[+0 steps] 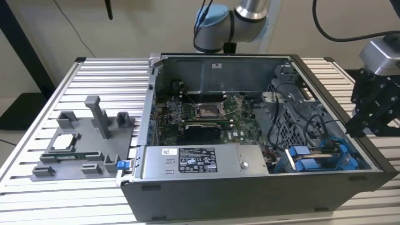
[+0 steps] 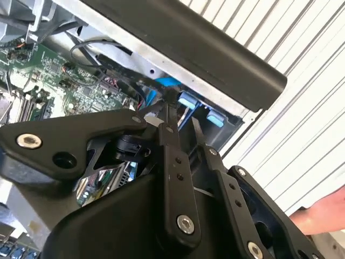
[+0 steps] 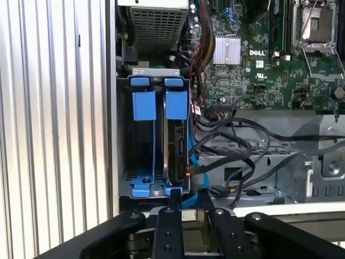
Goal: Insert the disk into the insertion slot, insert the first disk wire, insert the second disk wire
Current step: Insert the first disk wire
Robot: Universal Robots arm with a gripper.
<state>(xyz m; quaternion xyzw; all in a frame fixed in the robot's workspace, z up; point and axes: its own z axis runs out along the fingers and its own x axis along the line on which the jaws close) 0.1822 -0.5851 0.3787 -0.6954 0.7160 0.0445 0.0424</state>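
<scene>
1. Gripper (image 1: 361, 125) hangs at the exterior view's right, just outside the open computer case (image 1: 250, 197) on the slatted table (image 1: 106, 70). The insertion slot (image 1: 322, 159), with blue rails, sits in the case corner nearest it.
2. In the second wrist view the black fingers (image 2: 171, 135) point toward blue tabs (image 2: 188, 100) at the case edge. A person's hand (image 2: 318, 213) shows past the gripper's body.
3. In the first wrist view the disk (image 3: 175, 145) stands on edge, seated in the insertion slot. A blue cable (image 3: 195, 178) curves just beside it. The jaws are slightly parted, with a narrow gap, gripping nothing.
</scene>
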